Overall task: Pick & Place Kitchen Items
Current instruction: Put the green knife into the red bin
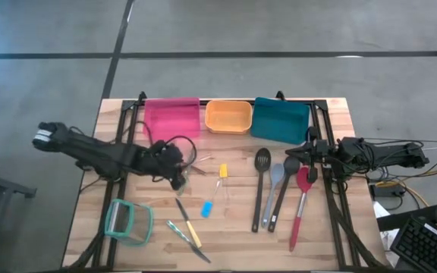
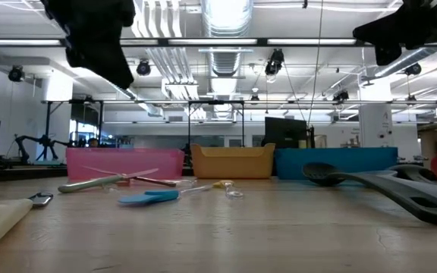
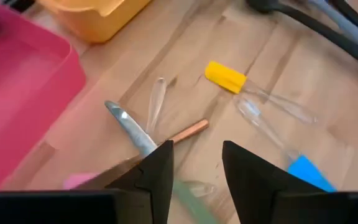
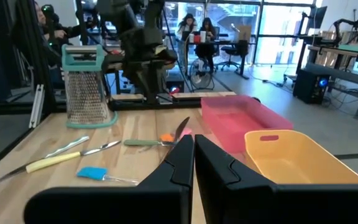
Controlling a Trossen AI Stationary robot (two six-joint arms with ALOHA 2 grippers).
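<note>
My left gripper (image 3: 194, 168) stands open above the table's middle left (image 1: 180, 179), clear of everything. Under it lie a metal blade (image 3: 129, 127), a copper-coloured handle (image 3: 188, 130) and a pink piece (image 3: 79, 181). Just beyond are a yellow-headed brush (image 1: 222, 171) and a blue-headed one (image 1: 207, 206), both flat on the wood. A yellow-handled knife (image 1: 191, 230) lies toward the near edge. A black spoon (image 1: 262, 161), a grey spoon (image 1: 276, 180), another black spoon (image 1: 287, 180) and a red spatula (image 1: 302, 189) lie side by side on the right. My right gripper (image 4: 193, 155) is shut and waits over the right side (image 1: 309, 155).
A pink bin (image 1: 171, 117), an orange bin (image 1: 227, 116) and a teal bin (image 1: 281, 120) line the far edge. A teal-rimmed metal grater (image 1: 127, 221) sits near the front left. Bare wood lies along the near edge (image 1: 241, 254). People sit in the room beyond the table.
</note>
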